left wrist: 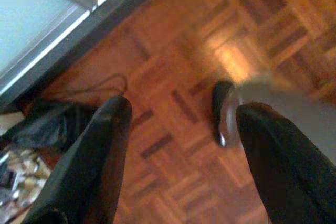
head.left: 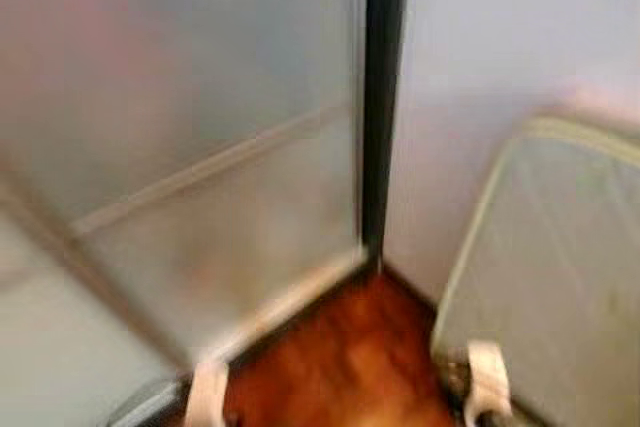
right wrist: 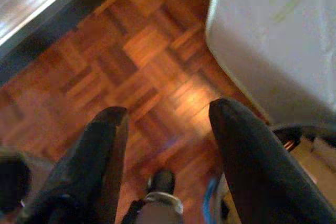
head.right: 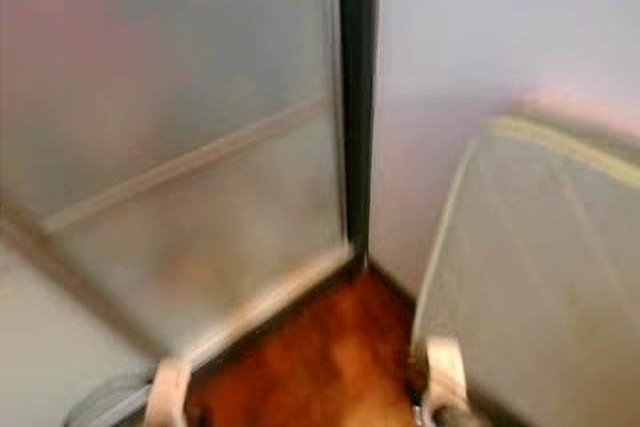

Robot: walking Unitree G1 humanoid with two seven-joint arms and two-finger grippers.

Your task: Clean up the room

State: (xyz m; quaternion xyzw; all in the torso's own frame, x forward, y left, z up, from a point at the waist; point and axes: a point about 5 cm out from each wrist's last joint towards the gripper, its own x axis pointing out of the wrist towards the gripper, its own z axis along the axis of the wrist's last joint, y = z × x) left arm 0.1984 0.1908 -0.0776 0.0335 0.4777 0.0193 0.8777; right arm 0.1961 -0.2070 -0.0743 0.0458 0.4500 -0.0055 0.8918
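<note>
Two hands were held low over a wood floor (left wrist: 173, 77) in a corner between a frosted glass door (head.left: 180, 107) and a pale mattress (head.left: 560, 277). The left hand (left wrist: 178, 124) and right hand (right wrist: 165, 119) were both spread and empty. Clutter, a dark bag (left wrist: 47, 124), was seen nearest the left hand, beside the door track.

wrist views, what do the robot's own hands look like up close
Each hand ends in two long black fingers, glossy and rounded, wide at the base and narrowing toward blunt tips. The left hand shows its two fingers against the wood parquet floor; the right hand looks the same, with smooth dark fingers. No markings or cables can be made out on them.
</note>
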